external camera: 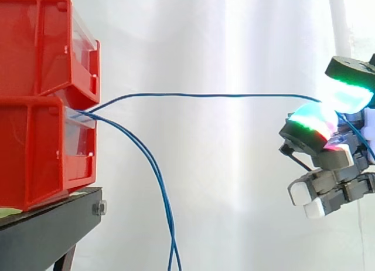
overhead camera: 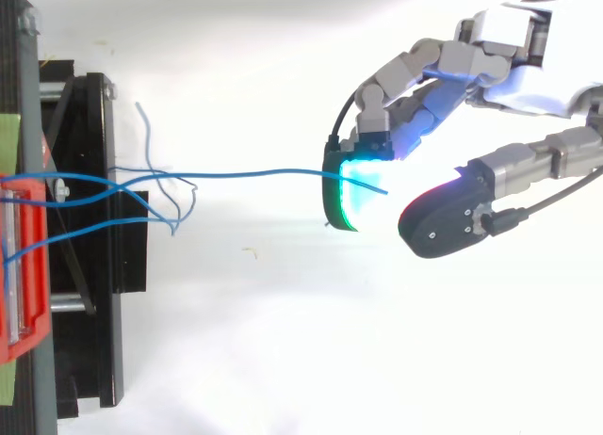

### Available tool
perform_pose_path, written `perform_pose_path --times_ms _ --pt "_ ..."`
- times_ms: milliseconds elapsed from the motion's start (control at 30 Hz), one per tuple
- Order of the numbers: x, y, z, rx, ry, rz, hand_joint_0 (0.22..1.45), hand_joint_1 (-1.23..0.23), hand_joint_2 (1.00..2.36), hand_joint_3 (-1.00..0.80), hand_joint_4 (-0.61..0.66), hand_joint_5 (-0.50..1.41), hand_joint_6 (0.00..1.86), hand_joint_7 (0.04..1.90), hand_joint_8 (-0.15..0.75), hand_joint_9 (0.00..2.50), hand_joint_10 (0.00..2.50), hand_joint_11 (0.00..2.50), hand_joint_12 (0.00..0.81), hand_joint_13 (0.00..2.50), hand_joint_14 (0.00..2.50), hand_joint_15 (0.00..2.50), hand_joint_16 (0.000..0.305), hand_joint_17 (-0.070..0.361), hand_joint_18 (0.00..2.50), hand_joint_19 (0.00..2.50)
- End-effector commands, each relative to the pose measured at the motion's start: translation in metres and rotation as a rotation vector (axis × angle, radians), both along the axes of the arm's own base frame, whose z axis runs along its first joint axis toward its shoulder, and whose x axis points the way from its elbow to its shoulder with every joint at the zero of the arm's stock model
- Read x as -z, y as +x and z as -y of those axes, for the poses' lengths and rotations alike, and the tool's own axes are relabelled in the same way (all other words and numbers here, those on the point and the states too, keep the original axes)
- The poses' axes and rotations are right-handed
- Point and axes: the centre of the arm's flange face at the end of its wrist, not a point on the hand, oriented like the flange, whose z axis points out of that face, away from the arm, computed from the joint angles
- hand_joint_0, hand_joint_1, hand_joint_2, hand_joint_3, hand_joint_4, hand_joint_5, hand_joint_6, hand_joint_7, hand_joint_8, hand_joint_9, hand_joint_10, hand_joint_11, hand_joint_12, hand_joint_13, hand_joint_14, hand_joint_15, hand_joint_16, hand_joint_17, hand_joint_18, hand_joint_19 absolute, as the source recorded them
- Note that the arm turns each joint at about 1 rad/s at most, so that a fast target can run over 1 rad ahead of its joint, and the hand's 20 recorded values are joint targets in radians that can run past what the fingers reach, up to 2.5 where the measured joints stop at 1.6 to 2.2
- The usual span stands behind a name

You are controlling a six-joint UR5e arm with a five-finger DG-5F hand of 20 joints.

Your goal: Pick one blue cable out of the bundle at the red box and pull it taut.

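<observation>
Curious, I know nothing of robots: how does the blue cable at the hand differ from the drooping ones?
The held cable runs nearly level from the red bins to the hand, which pinches it; the loose cables sag steeply downward, touched by nothing. The held cable is one strand, the loose cables two. All are thin, blue, from those bins.

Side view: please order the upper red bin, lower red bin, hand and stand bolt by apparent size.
1. upper red bin and lower red bin, alike.
2. hand, cropped, so unsure.
3. bolt, clearly smallest.
</observation>
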Motion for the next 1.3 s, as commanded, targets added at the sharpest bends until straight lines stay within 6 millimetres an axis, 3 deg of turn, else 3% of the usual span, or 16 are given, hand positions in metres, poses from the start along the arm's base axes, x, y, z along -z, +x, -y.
perform_pose_path --times_ms 0,1267 --pt "-0.0001 0.0001 0.0001 0.000 -0.003 0.000 0.64 -0.73 1.03 -0.04 -0.13 -0.18 0.95 1.16 0.285 0.97 0.01 1.07 0.375 0.63 0.01 0.38 0.048 0.108 0.56 0.25" --pt "0.0006 -0.0005 0.0011 0.002 -0.003 -0.001 0.64 -0.73 1.03 -0.06 -0.13 -0.18 0.95 1.14 0.284 0.94 0.01 1.03 0.374 0.62 0.01 0.38 0.048 0.108 0.56 0.26"
